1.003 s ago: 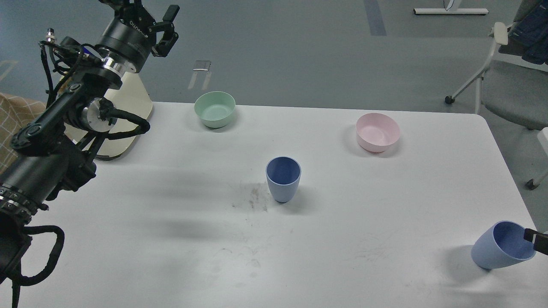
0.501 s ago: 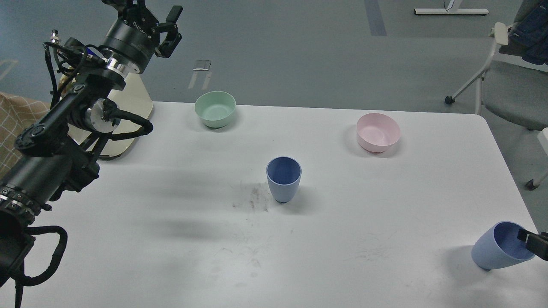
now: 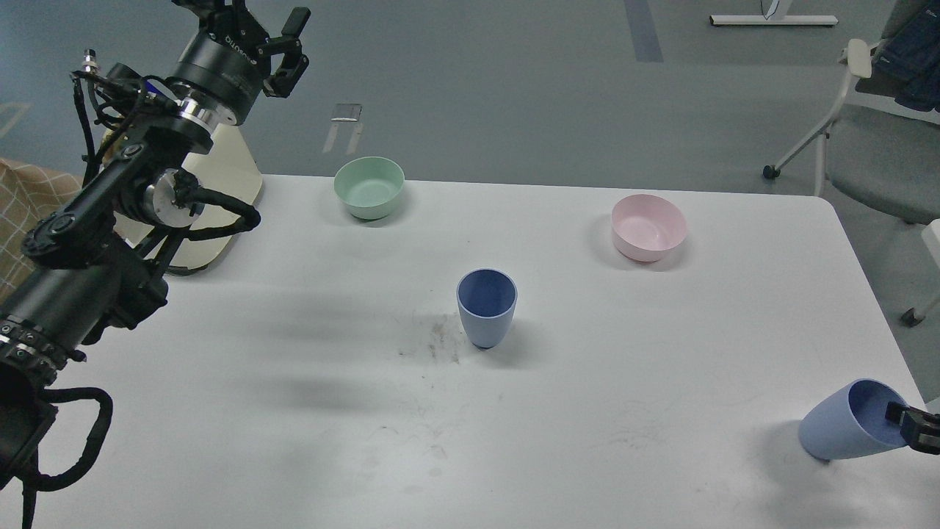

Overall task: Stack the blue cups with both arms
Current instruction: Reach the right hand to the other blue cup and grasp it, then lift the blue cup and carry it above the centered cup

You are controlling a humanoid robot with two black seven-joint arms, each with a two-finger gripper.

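Fingers of right gripper (image 3: 910, 425) pinch the tilted matte blue plastic tumbler's (image 3: 837, 433) rim at desk's (image 3: 294, 455) near-right corner for lifting; left gripper (image 3: 283, 40) parked spread, clear.

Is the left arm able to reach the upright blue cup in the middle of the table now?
Probably yes. The left gripper is raised far back-left, but only bare table lies between it and the upright blue cup; the green bowl sits off to the side.

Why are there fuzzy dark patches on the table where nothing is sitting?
In the head view, the soft grey patches on the white table look like blurry shadows of the raised left arm; the upright blue cup and the tilted blue cup cast small darker shadows by their bases. The darker speckled smudge beside the upright cup looks like dirt, not shadow.
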